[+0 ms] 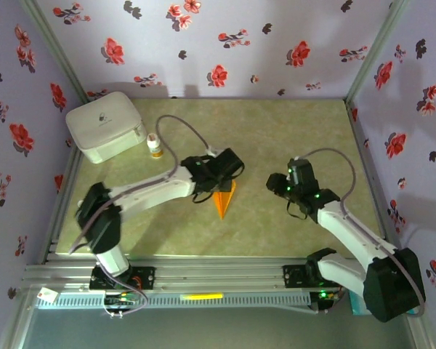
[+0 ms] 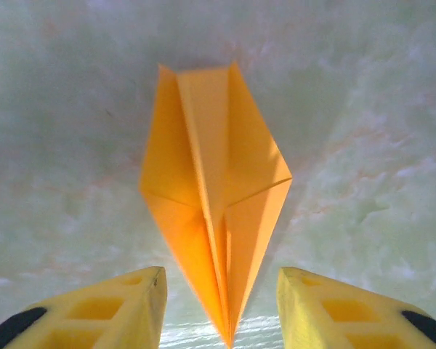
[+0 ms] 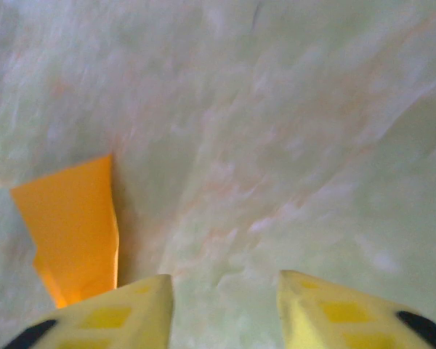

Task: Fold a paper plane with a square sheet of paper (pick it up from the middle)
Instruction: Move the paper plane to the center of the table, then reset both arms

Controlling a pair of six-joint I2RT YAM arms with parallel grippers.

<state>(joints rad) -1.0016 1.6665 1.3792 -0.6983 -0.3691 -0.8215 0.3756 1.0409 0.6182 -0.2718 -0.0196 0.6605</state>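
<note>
The paper plane is a narrow orange dart with a centre ridge, lying flat on the green table near the middle. In the left wrist view the paper plane points its tip back between my yellow fingers, which stand apart on either side without touching it. My left gripper hovers open just behind the plane. My right gripper is open to the right of the plane with bare table between its fingertips. An edge of the orange paper lies to their left.
A white rounded box sits at the back left, with a small white bottle with an orange label beside it. Flowered walls close in the table on three sides. A metal rail runs along the near edge.
</note>
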